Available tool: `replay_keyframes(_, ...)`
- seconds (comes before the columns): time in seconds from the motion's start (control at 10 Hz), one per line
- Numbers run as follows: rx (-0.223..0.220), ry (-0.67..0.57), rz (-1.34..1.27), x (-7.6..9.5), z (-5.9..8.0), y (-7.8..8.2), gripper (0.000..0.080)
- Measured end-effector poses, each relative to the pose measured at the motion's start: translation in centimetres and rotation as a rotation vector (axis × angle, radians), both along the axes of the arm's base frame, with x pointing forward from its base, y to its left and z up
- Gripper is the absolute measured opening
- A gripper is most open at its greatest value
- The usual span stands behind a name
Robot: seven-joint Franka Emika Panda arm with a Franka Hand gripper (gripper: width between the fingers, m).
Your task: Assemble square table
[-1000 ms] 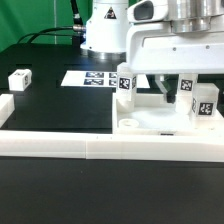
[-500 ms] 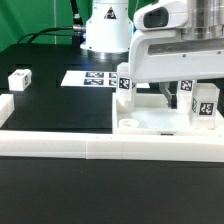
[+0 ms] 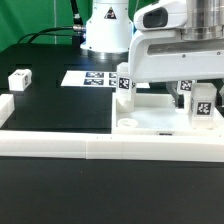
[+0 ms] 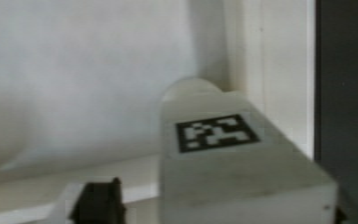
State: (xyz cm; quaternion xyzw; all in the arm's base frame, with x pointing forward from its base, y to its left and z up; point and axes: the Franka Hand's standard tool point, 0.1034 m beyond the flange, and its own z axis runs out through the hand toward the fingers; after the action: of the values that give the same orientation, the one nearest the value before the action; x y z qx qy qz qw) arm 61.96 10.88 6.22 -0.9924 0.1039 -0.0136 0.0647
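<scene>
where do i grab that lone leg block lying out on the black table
Probably across its two flat side faces, coming straight down from above: the leg block lies low and alone on the black table, so both sides are free to clamp.

Exterior camera, set low near table height, faces across the white border bar (image 3: 110, 148) toward the robot base (image 3: 105, 25), at middle range. Wrist camera looks from very close onto a tagged leg block (image 4: 217, 132). Both views share the square table slab (image 3: 165, 120).
</scene>
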Motion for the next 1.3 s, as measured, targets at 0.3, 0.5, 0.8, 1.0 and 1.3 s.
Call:
replay_keyframes(0.3, 0.011, 0.029, -0.224, -0.01, -0.01, 0.03, 0.0290)
replay_keyframes(0.5, 0.017, 0.051, -0.423, 0.21, 0.01, 0.40, 0.0290)
replay_keyframes(0.8, -0.007, 0.100, -0.833, 0.37, 0.04, 0.57, 0.0291)
replay_keyframes(1.0, -0.029, 0.136, -1.048, 0.38, 0.17, 0.68, 0.0291)
replay_keyframes(1.3, -0.006, 0.197, -1.479, 0.62, 0.19, 0.34, 0.0291)
